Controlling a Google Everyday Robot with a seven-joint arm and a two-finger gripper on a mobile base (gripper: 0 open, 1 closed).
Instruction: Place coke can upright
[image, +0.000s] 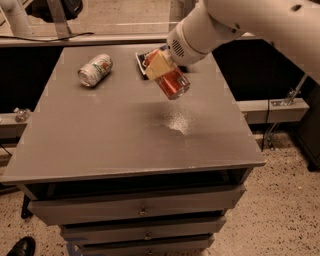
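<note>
The red coke can (172, 82) hangs tilted in the air above the grey table top (100, 135), its silver end pointing down and to the right. My gripper (159, 65) is shut on the can's upper part, with a cream-coloured finger (156, 64) across its side. The white arm comes in from the upper right. The can is well above the table, over its back middle part.
A silver-white can with red-green marks (95, 70) lies on its side at the table's back left. A dark chip bag (144, 58) lies at the back, partly hidden behind the gripper. Drawers (140, 210) run below the table's front edge.
</note>
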